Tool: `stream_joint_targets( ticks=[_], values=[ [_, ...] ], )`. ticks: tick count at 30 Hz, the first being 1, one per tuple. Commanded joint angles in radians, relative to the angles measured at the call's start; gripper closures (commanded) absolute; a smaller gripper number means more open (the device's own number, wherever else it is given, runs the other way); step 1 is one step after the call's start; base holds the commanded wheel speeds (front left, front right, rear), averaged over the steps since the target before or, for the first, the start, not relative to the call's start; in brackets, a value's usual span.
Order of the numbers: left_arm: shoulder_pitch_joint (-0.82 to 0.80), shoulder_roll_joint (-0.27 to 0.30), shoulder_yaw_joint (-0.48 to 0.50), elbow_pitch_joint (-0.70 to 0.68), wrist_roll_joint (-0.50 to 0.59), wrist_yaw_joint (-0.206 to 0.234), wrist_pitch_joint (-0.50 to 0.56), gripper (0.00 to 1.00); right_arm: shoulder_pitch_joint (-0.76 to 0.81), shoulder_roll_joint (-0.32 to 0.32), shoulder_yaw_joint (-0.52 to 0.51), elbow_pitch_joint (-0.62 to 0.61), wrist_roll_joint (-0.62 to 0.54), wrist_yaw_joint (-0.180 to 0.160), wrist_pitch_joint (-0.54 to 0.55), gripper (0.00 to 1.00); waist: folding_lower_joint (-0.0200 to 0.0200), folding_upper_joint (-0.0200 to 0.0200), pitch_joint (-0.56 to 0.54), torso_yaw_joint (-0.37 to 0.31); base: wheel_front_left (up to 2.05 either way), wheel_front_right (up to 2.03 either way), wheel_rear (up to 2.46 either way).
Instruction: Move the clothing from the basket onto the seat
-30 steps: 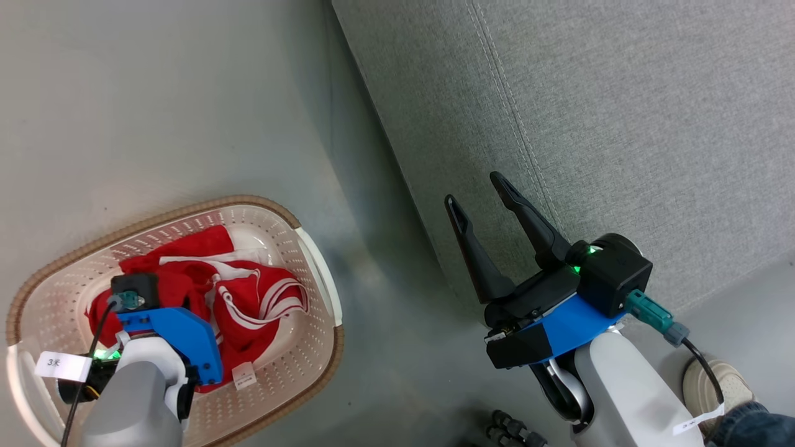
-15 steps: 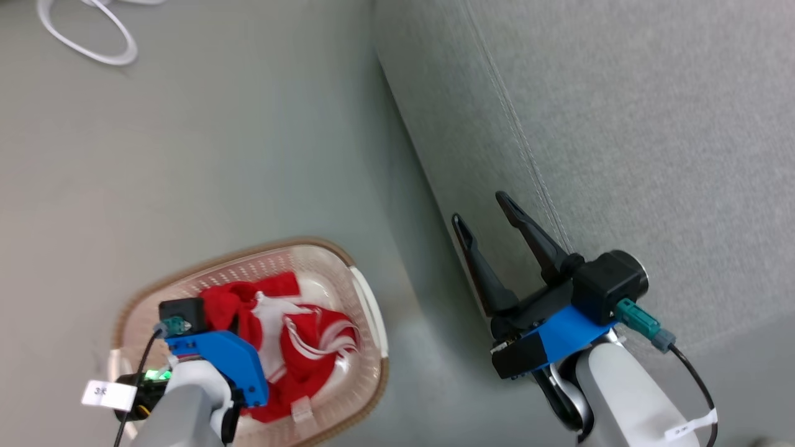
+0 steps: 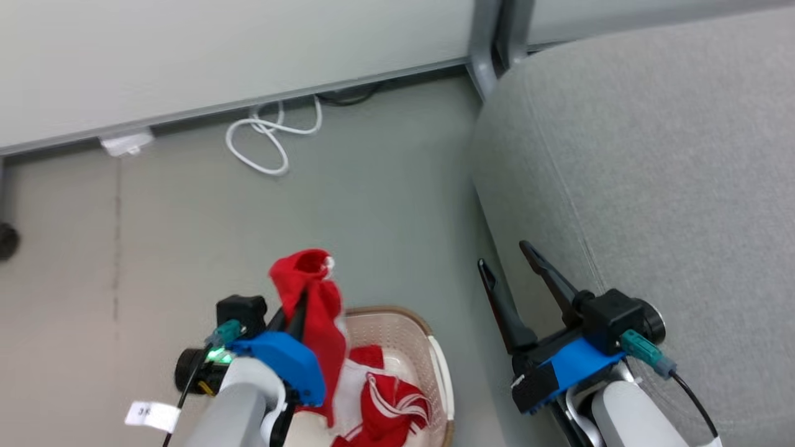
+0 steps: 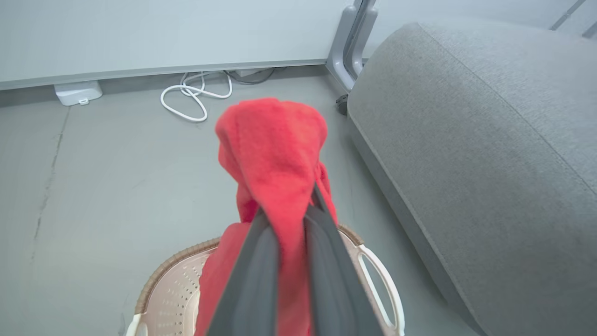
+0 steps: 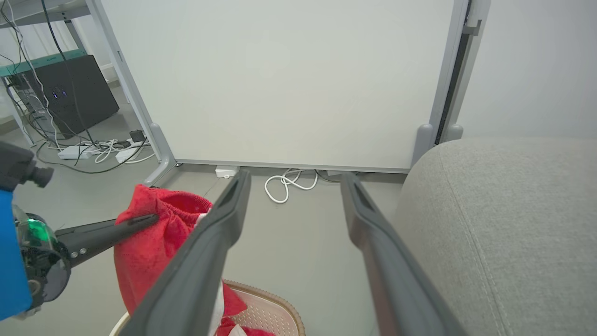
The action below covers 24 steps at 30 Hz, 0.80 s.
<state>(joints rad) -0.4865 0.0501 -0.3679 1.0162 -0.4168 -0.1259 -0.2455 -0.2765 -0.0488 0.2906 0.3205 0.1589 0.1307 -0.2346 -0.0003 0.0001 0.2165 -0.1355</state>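
Red garment [image 4: 273, 149] pinched between left jaws, apparently hanging above basket [image 4: 177, 289].

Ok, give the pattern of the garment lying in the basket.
The garment is red with white stripes, clearest in the head view.

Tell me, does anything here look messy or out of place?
Mildly. A white cable lies in loose loops on the floor by the wall, and a red garment is draped over the left fingers above the basket, hanging bunched.
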Motion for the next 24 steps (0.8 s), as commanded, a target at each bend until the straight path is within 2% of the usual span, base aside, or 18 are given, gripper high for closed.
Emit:
stream_joint_targets(
  ticks=[1, 12, 24],
  values=[
    [0.002, 0.002, -0.009, -0.014, -0.005, -0.006, -0.006, 1.00, 0.014, -0.003, -0.004, -0.001, -0.008, 0.000, 0.005, 0.00, 0.0003, -0.0001, -0.012, 0.007, 0.00, 0.00, 0.00],
    [-0.072, 0.001, -0.160, -0.156, -0.085, -0.005, 0.022, 1.00, 0.099, -0.003, -0.032, -0.020, -0.016, 0.000, 0.051, 0.00, 0.0003, -0.0001, -0.150, 0.095, 0.00, 0.00, 0.00],
    [-0.198, 0.001, -0.296, -0.259, -0.180, 0.039, 0.078, 1.00, 0.141, -0.003, -0.015, -0.033, -0.013, 0.000, 0.088, 0.00, 0.0003, -0.0001, -0.212, 0.119, 0.00, 0.00, 0.00]
  ],
)
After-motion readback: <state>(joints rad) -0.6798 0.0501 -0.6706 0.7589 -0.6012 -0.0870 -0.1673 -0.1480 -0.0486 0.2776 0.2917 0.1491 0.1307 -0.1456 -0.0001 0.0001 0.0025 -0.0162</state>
